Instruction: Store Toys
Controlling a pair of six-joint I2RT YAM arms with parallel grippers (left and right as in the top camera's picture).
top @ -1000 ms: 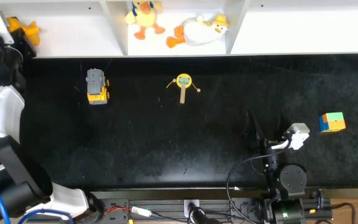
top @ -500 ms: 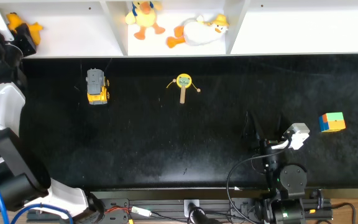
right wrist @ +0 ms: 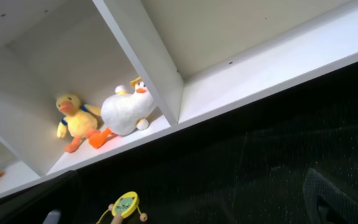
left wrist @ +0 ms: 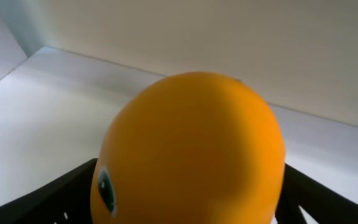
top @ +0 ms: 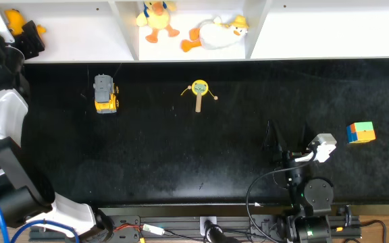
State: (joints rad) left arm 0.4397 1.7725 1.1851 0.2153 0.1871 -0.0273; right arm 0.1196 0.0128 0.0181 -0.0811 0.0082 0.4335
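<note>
So the orange plush toy (left wrist: 191,146) looks like a soft, light, squashy thing, with a round fuzzy head that gives under pressure. I'd guess it won't slip much, since the fabric grips, but it can bulge out if pinched too near an edge. The best hold is across the fat middle of the head or body, not a foot or wing.

That's pretty much where the left claw (left wrist: 188,208) is: its black fingers (left wrist: 61,196) sit on either side of the head, opening around it. The toy is inside the left compartment of the white shelf (top: 73,40), at or just above its floor, I can't tell which. The left arm reaches far up along the left edge of the worktop (top: 181,155), with its wrist pointed into that compartment.

The right claw (top: 287,135) is raised near its own base, fingers spread apart and holding nothing, facing the shelf.
</note>
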